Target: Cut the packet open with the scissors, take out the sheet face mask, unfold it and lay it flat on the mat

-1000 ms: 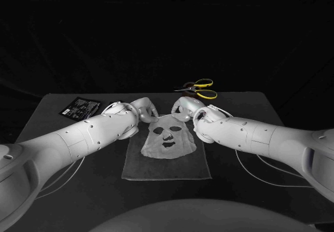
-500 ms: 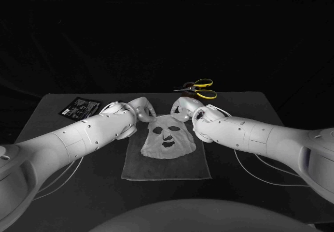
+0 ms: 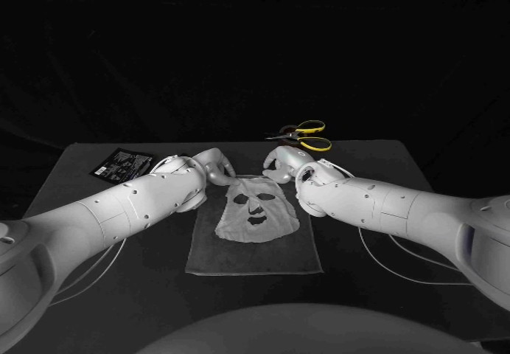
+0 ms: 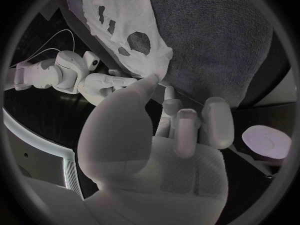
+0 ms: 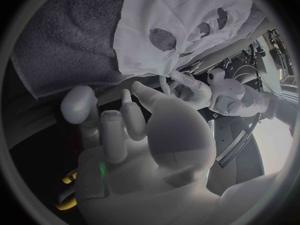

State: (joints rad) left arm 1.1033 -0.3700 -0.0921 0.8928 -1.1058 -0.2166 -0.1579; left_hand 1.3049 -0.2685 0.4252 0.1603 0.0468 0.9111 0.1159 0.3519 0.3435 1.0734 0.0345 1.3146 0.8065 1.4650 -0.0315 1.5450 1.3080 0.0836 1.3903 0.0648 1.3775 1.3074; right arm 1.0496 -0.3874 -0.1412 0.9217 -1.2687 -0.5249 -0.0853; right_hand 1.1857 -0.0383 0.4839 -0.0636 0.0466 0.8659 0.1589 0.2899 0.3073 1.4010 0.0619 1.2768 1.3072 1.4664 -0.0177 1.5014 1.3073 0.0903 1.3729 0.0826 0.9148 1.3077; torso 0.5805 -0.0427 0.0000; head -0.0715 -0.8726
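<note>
The white sheet face mask point(image 3: 255, 212) lies unfolded on the grey mat point(image 3: 255, 254), eye and mouth holes facing up. My left hand point(image 3: 213, 166) and right hand point(image 3: 283, 164) sit at the mask's far edge, one at each top corner. In the left wrist view the thumb of the left hand point(image 4: 169, 130) touches the edge of the mask point(image 4: 125, 20). The right wrist view shows the right hand point(image 5: 137, 130) open beside the other corner of the mask point(image 5: 169, 20). The lower part of the mask rests flat on the mat.
Yellow-handled scissors point(image 3: 303, 135) lie at the table's far edge, behind the right hand. The dark cut packet point(image 3: 120, 162) lies at the far left of the table. Bare black tabletop surrounds the mat on both sides.
Both hands have barely moved, still at the mask's top corners. The mask lies much as before.
</note>
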